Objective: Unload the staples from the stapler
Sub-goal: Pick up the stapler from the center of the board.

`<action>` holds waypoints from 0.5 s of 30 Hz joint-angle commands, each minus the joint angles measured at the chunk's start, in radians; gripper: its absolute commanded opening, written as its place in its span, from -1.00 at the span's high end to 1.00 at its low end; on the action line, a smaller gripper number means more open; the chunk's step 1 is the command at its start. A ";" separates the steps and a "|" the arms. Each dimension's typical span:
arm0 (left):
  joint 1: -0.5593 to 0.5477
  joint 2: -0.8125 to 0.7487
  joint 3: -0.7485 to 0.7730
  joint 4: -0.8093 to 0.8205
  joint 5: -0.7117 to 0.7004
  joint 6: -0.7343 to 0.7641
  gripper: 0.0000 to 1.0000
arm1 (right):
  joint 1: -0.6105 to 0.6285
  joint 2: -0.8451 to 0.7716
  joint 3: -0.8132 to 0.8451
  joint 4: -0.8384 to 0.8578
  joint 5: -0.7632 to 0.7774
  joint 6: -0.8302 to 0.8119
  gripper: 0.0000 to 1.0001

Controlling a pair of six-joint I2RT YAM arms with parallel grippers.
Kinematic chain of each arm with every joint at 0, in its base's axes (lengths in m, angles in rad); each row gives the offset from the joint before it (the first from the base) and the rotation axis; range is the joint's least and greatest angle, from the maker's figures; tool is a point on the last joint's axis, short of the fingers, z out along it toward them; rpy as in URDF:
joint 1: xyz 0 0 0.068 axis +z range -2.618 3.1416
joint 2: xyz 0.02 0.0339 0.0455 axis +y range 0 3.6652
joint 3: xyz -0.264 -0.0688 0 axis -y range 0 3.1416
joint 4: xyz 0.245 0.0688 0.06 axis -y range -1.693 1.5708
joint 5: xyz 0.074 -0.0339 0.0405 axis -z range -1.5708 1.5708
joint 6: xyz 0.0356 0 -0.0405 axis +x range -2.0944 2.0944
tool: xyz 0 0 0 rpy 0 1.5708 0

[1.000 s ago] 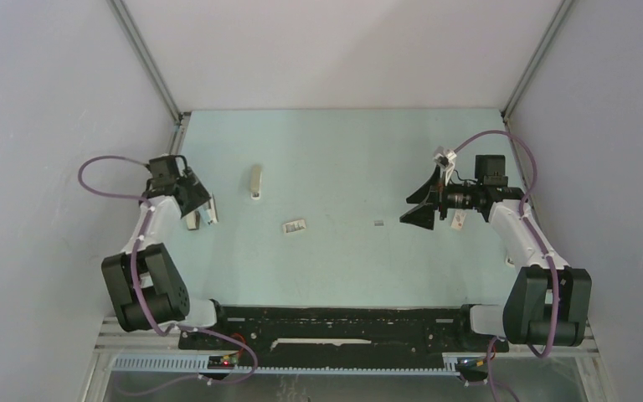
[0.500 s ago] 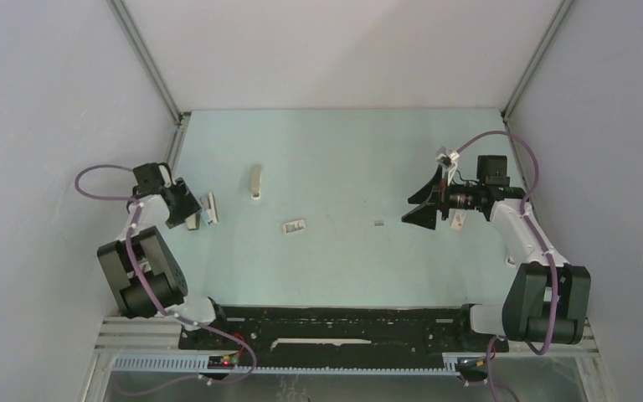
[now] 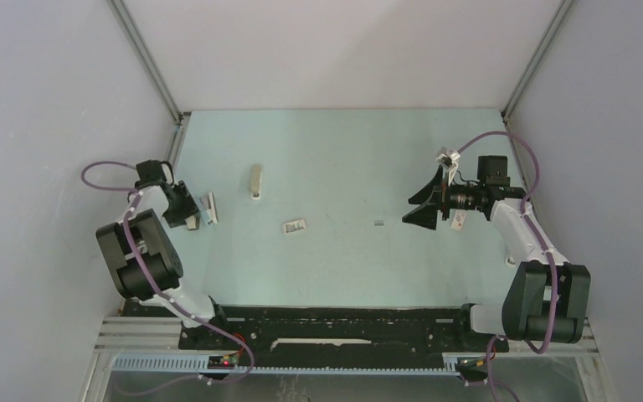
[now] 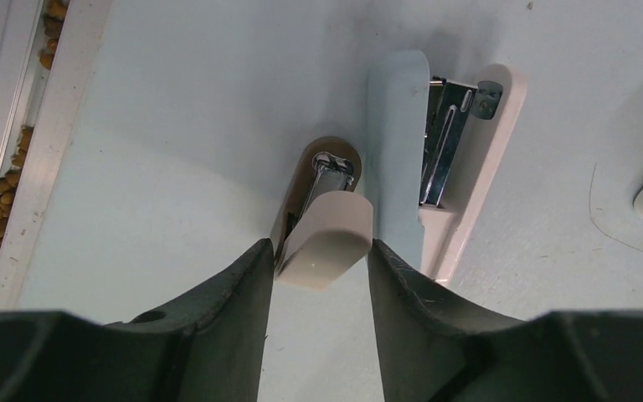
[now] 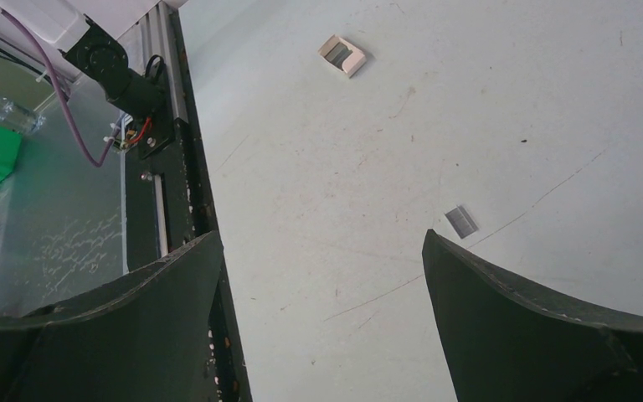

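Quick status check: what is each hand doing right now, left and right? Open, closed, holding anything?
Left hand: closing on the beige stapler.
Right hand: open, holding nothing.

Staples (image 3: 378,223) right of white box (image 3: 294,226)

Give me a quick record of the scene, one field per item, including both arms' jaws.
left jaws: closing on lid of beige stapler
right jaws: open, holding nothing
blue stapler: open, beside the beige one
third stapler: lies apart from that pair
staples: one loose strip, nearest the right jaws
white box: between the staplers and the strip
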 commanded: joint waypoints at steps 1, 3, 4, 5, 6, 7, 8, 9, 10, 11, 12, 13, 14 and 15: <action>0.002 0.022 0.072 -0.005 -0.017 0.023 0.03 | -0.006 0.003 0.002 -0.003 -0.028 -0.018 -0.99; 0.002 0.027 0.077 -0.005 -0.019 0.024 0.08 | -0.006 0.005 0.001 -0.003 -0.031 -0.020 -0.99; 0.002 0.029 0.078 -0.005 -0.021 0.024 0.12 | -0.006 0.007 0.001 -0.005 -0.032 -0.019 -0.99; 0.002 0.029 0.080 -0.005 -0.024 0.024 0.20 | -0.006 0.007 0.001 -0.004 -0.032 -0.019 -0.99; 0.002 0.030 0.079 -0.006 -0.025 0.025 0.29 | -0.006 0.007 0.001 -0.005 -0.032 -0.019 -0.99; 0.002 0.029 0.076 -0.006 -0.030 0.026 0.40 | -0.006 0.006 0.001 -0.005 -0.032 -0.019 -0.99; 0.002 0.027 0.074 -0.006 -0.037 0.025 0.52 | -0.006 0.006 0.001 -0.005 -0.031 -0.018 -0.99; 0.002 0.023 0.073 -0.007 -0.042 0.027 0.65 | -0.006 0.006 0.001 -0.005 -0.033 -0.018 -0.99; 0.002 0.019 0.069 -0.010 -0.052 0.026 0.79 | -0.006 0.006 0.001 -0.005 -0.034 -0.018 -0.99; 0.003 0.009 0.066 -0.014 -0.059 0.026 0.90 | -0.006 0.005 0.001 -0.005 -0.034 -0.018 -0.99; 0.002 -0.004 0.060 -0.016 -0.064 0.024 0.98 | -0.006 0.003 0.001 -0.005 -0.034 -0.019 -0.99; 0.003 -0.022 0.051 -0.015 -0.071 0.021 0.99 | -0.007 0.002 0.001 -0.006 -0.035 -0.021 -0.99; 0.002 -0.046 0.041 -0.015 -0.076 0.018 0.99 | -0.008 0.002 0.001 -0.006 -0.036 -0.022 -0.99; 0.002 -0.069 0.030 -0.014 -0.077 0.015 0.99 | -0.008 0.002 0.001 -0.007 -0.038 -0.022 -0.99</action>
